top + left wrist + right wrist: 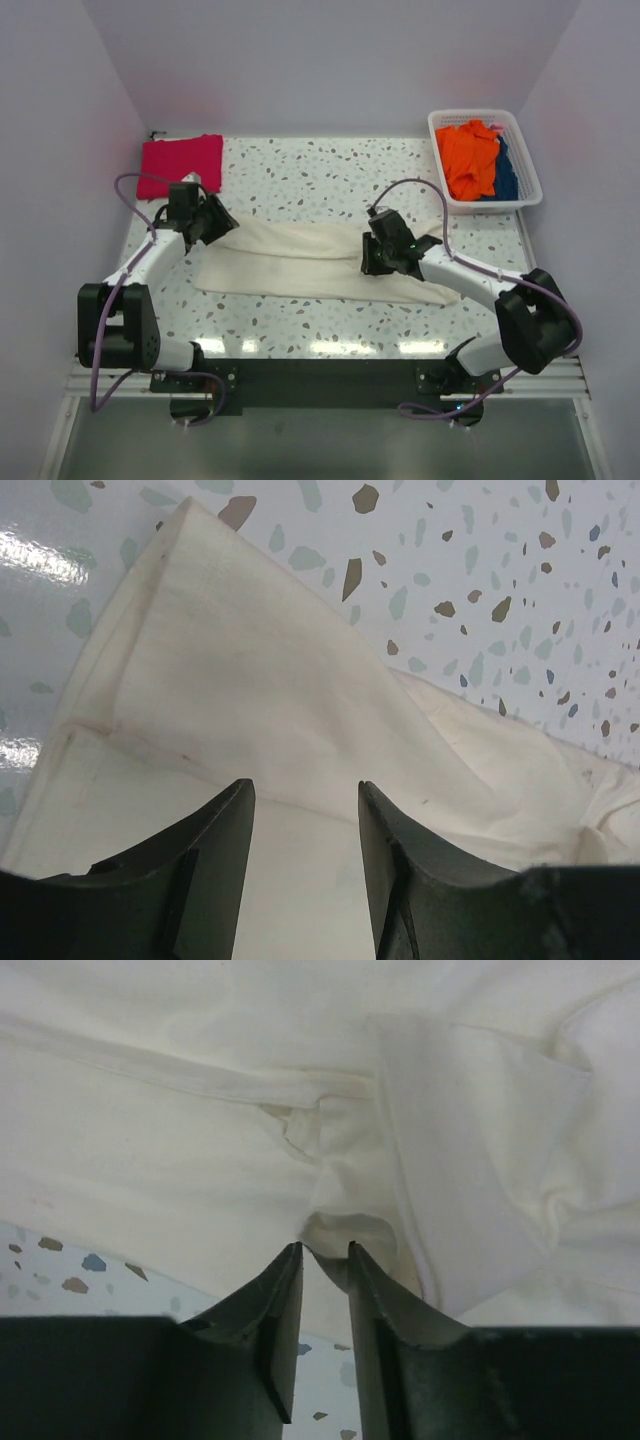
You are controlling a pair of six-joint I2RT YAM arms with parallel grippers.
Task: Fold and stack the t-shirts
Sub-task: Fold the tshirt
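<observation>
Cream-white t-shirt [300,262] is lying half-folded left of basket [472,113]; crimson-pink t-shirt [180,165] is sitting folded further left. Left gripper [305,785] is hovering open, right gripper [325,1250] near-closed around a fold, grip unclear. Cross-fold, stacking pending.

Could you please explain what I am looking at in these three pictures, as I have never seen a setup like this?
This is a robot: a left arm and a right arm bolted to a speckled table, each ending in a two-finger gripper. One picture looks down from above and behind. The other two come from cameras on the wrists, so the dark prongs are the fingers. A cream-white t-shirt lies across the table and a crimson-pink t-shirt in the far left corner. A white basket holds orange clothes and a blue garment. The left gripper is open over the cream shirt, holding nothing. The right gripper has a small cloth fold between its nearly closed tips, but a real grip is unclear.
</observation>
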